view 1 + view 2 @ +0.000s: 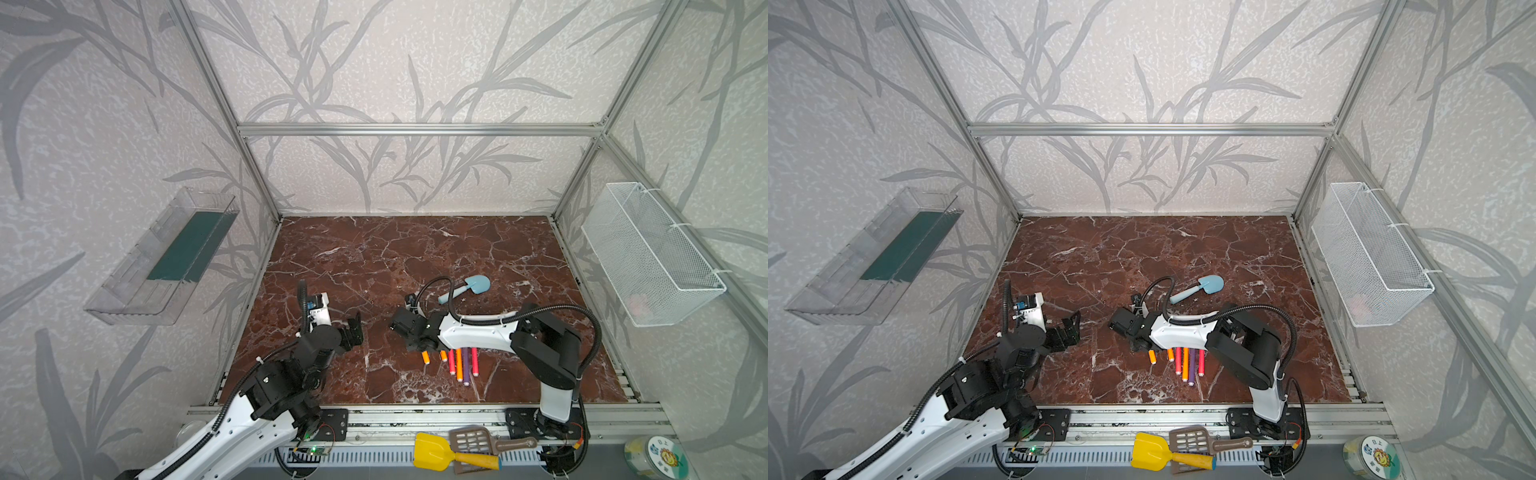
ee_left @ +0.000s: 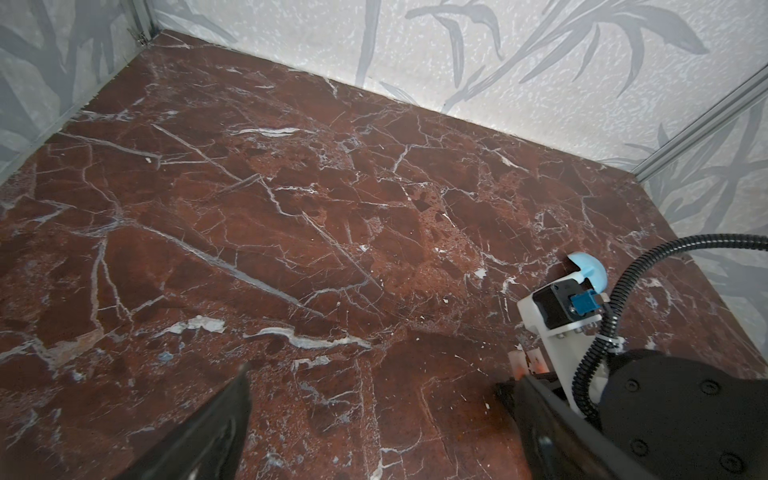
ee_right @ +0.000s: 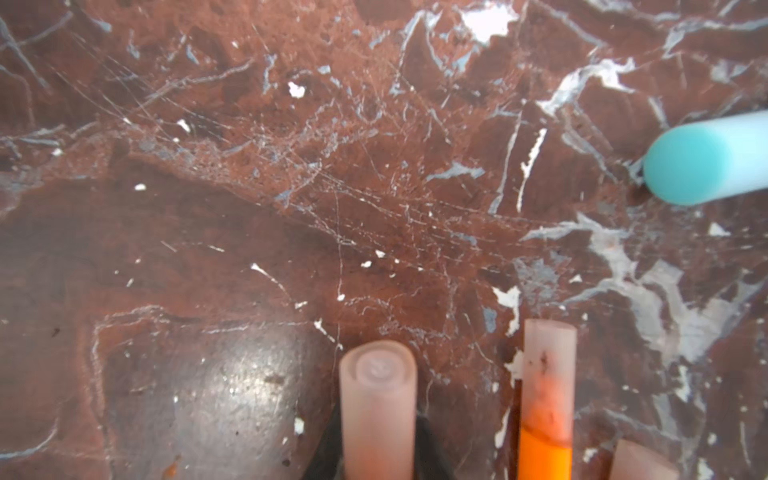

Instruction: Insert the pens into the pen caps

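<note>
Right wrist, frosted cyl. cap (image 3: 378, 407), veined marble (image 3: 249, 166)

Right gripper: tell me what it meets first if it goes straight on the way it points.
Probably the table: the right gripper seems to point down at it, straddling a cap; nothing else shows ahead.
</note>
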Robot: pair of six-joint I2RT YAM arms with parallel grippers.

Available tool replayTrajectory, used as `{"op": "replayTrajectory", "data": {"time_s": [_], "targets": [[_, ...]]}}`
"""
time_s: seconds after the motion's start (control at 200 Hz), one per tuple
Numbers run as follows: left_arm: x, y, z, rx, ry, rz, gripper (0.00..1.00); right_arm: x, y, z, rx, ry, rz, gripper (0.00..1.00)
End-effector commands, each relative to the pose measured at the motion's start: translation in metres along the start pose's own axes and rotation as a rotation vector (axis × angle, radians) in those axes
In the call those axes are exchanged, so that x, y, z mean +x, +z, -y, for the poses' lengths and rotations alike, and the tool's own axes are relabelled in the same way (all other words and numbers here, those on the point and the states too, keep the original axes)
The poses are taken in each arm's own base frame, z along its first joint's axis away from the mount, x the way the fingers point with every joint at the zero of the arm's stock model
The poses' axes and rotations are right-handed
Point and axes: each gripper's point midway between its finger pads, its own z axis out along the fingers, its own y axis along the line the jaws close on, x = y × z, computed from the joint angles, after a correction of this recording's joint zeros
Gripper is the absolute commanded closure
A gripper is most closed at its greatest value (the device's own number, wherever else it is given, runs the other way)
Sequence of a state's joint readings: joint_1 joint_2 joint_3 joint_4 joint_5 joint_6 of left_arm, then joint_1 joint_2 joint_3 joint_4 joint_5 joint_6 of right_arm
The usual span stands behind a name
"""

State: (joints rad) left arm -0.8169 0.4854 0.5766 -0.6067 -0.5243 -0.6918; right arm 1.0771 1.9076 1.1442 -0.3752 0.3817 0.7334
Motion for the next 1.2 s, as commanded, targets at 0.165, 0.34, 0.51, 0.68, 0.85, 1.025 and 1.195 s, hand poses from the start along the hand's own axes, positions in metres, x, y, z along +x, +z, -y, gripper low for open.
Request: {"op": "replayTrajectory", "data": {"time_s": [0.165, 0.34, 0.51, 0.68, 0.85, 1.025, 1.195], "targets": [[-0.036, 0.001, -0.028, -0.194, 0.055, 0.140, 0.01, -0.015, -0.032, 0.018, 0.007, -0.016, 0.026, 0.45], [-0.058, 0.020, -0.039, -0.248, 0.118, 0.310, 0.00, -0.070, -0.128, 0.039, -0.061, 0.032, 0.238, 0.18], [-0.069, 0.056, -0.084, -0.415, 0.097, 0.303, 0.00, -0.118, -0.205, 0.157, 0.140, 0.195, 0.547, 0.01], [-0.065, 0.100, -0.128, -0.531, 0.138, 0.342, 0.00, -0.115, -0.179, 0.254, 0.434, 0.127, 0.860, 0.01], [-0.054, 0.124, -0.153, -0.641, 0.205, 0.366, 0.01, -0.072, -0.092, 0.330, 0.473, 0.248, 0.605, 0.01], [-0.048, 0.155, -0.144, -0.504, 0.248, 0.416, 0.01, -0.085, -0.056, 0.325, 0.440, 0.101, 0.633, 0.01], [-0.037, 0.175, -0.147, -0.426, 0.231, 0.311, 0.01, -0.081, -0.032, 0.341, 0.290, 0.162, 0.746, 0.00]]}}
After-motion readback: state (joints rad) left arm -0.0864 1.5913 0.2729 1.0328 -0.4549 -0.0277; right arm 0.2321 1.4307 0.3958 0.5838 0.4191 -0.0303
